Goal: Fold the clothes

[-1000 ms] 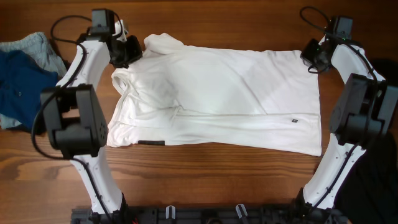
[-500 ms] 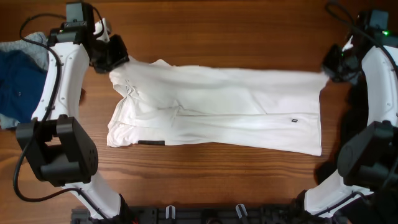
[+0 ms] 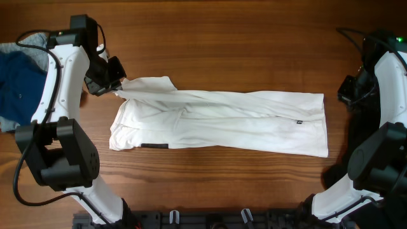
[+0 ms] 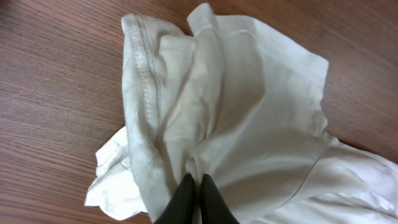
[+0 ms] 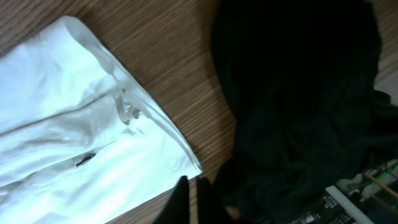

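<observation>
The white short-sleeved shirt (image 3: 222, 121) lies on the wooden bench (image 3: 222, 38) with its upper left corner held up by the left tool, folded lengthwise into a long band that runs left to right across the middle. Its upper layer ends partway down, so a narrower strip of the lower layer shows along the near edge. A black bar mark (image 3: 154, 147) sits on the lower left hem and a small dark tag (image 3: 297, 122) lies near the right end.

The left tool (image 3: 118, 87) is at the shirt's upper left corner. In the left wrist view, the left tool (image 4: 196, 183) has its two dark fingers pinched together on the fabric. The cloth (image 4: 249, 93) gathers in folds toward the tips, with a stitched hem curling away to the left.

The right tool (image 3: 346, 97) is just beyond the shirt's right edge and apart from it. In the right wrist view, the right tool (image 5: 191, 186) has its fingers drawn narrow, with only a thin slit and no cloth between them. The shirt's corner (image 5: 62, 112) ends just beside the tips. A black garment (image 5: 298, 93) lies heaped on the bench to the other side.

At the far left edge of the bench, well apart from the shirt, lies a dark blue garment (image 3: 16, 89). A pale garment (image 3: 9, 49) shows behind it.
</observation>
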